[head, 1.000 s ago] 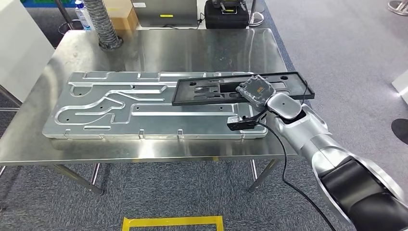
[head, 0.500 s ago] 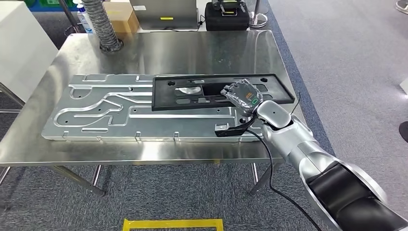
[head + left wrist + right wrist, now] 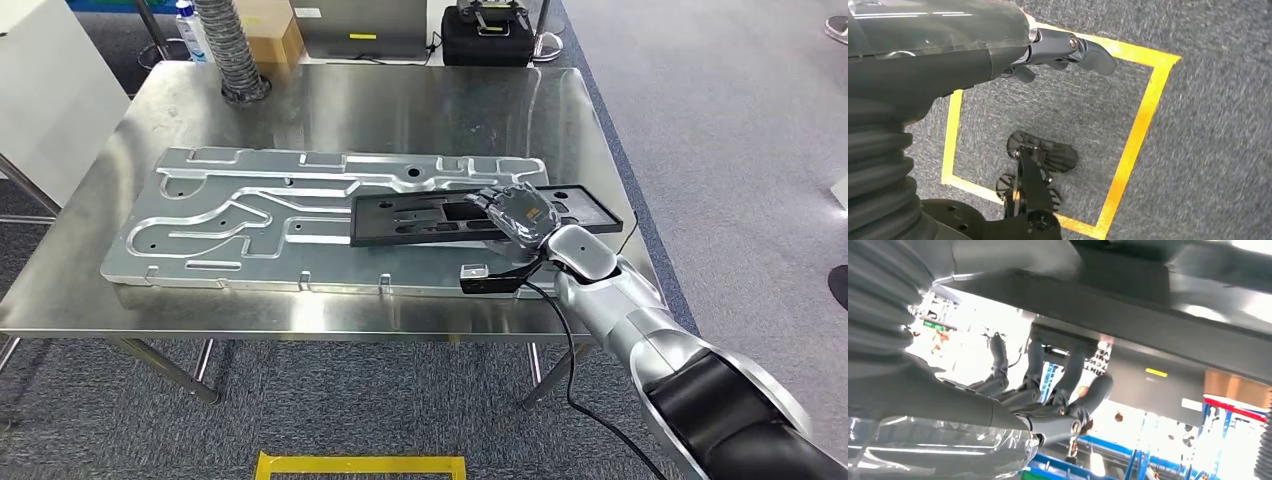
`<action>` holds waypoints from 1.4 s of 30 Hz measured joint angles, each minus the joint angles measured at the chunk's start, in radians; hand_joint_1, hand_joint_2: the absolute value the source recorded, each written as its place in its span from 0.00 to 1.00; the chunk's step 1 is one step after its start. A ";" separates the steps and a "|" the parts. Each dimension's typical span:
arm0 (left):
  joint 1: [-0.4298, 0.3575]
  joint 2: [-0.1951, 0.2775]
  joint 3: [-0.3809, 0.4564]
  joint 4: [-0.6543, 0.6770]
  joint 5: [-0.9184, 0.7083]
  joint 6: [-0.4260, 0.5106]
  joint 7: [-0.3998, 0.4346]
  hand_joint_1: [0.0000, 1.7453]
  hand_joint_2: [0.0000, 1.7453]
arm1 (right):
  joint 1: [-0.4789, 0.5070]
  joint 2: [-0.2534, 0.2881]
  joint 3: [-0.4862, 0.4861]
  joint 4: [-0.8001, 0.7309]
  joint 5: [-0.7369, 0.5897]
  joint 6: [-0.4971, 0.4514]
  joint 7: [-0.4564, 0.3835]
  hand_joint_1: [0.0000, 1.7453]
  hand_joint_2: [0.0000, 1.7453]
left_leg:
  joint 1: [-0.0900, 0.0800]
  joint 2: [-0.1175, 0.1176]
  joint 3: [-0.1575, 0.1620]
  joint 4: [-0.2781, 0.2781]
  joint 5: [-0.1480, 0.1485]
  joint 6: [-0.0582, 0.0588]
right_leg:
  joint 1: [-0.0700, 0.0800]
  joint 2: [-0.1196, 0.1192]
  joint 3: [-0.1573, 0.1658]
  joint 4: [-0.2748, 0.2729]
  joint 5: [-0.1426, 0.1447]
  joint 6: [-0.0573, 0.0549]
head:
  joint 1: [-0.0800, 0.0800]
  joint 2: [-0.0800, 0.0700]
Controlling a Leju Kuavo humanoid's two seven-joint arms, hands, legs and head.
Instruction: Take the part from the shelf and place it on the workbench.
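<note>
The steel workbench [image 3: 420, 110] is carrying a long machined aluminium plate [image 3: 250, 225] with routed channels, lying flat across most of its width, and the black rectangular part [image 3: 420, 218] is sitting over that plate's right half, its far end reaching out past the plate's edge. The robot's right hand [image 3: 515, 210] is letting go of this black frame near its right end, fingers [image 3: 1068, 375] spread open in the wrist view; whether the part is resting fully on the plate or hanging a touch above it, I cannot tell from up here. The left hand [image 3: 1068, 50] is dangling over the carpet by a yellow tape square [image 3: 1143, 125], fingers loosely curled around nothing. I'd judge the placing step is nearly finished. What the next move is calling for, to my eye, is lifting the open hand clear of the frame without dragging it.
</note>
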 joint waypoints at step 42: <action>0.047 -0.034 0.068 0.000 0.060 -0.044 -0.023 0.00 0.00 | 0.853 0.260 -1.073 -1.199 -0.657 -0.062 -0.314 0.00 0.00 | 0.000 0.072 0.034 0.008 -0.030 0.013 | 0.033 0.017 0.031 -0.029 0.009 -0.022 | 0.000 0.000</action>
